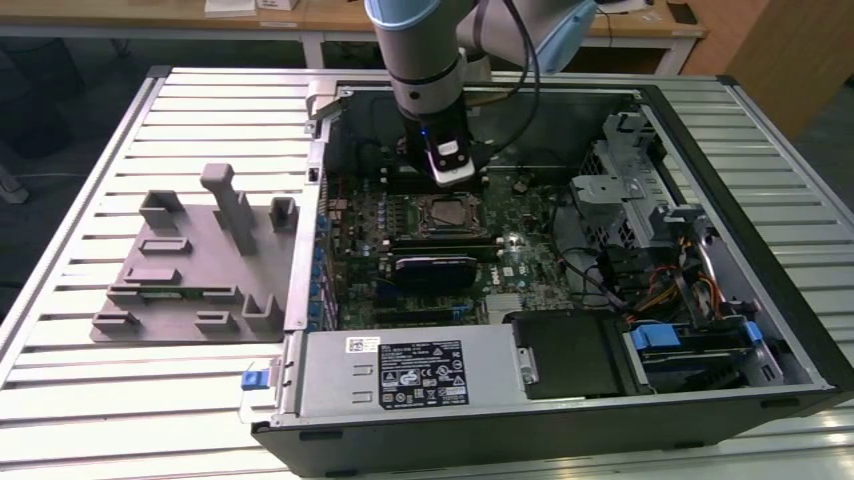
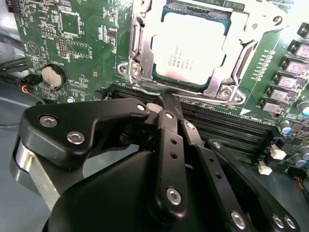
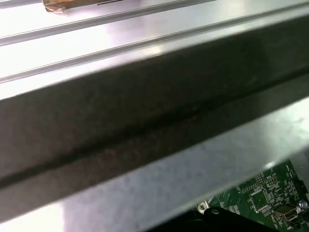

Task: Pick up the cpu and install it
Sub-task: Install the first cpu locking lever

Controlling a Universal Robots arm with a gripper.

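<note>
Black claw (image 2: pixel 169 104) above socketed cpu (image 2: pixel 189 47)

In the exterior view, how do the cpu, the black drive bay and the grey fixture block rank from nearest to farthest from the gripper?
1. The cpu, directly under the gripper.
2. The black drive bay, toward the case's front.
3. The grey fixture block, outside the case, at the exterior view's left.
</note>
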